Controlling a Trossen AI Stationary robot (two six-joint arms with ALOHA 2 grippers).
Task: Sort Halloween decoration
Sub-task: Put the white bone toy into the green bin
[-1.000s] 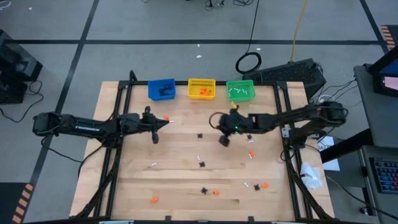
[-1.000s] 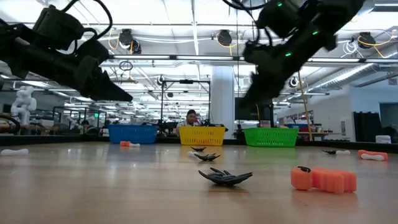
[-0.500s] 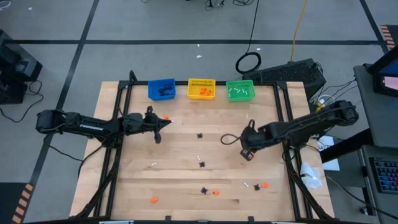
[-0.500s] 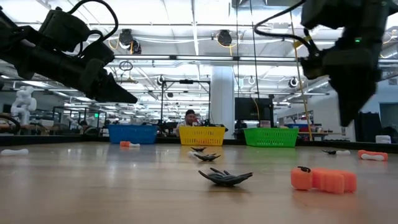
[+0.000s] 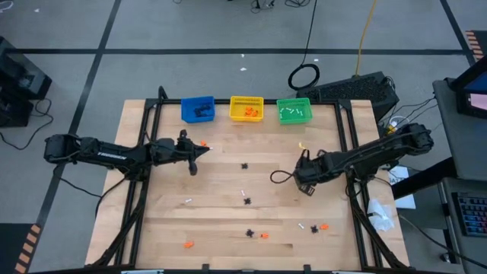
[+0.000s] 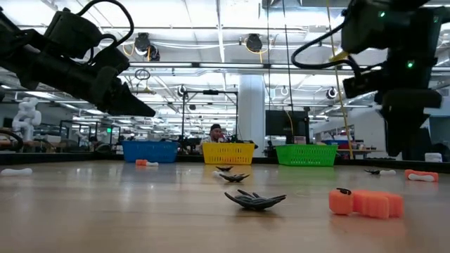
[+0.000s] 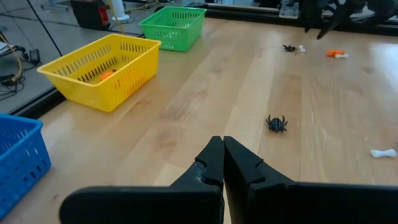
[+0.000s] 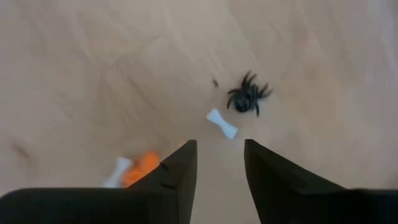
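while right jaws gape, white bone lies just ahead.

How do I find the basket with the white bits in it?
Three little bins line the far edge of the wooden table. Yours is the green bin, at the right end beside the yellow bin; only it holds white pieces.

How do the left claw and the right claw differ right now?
The left claw has its fingers pressed together; the right claw shows a clear gap between its fingers. The left claw sits near the blue bin; the right claw hangs over the table's right side, above a black spider and a white bone. Neither holds anything.
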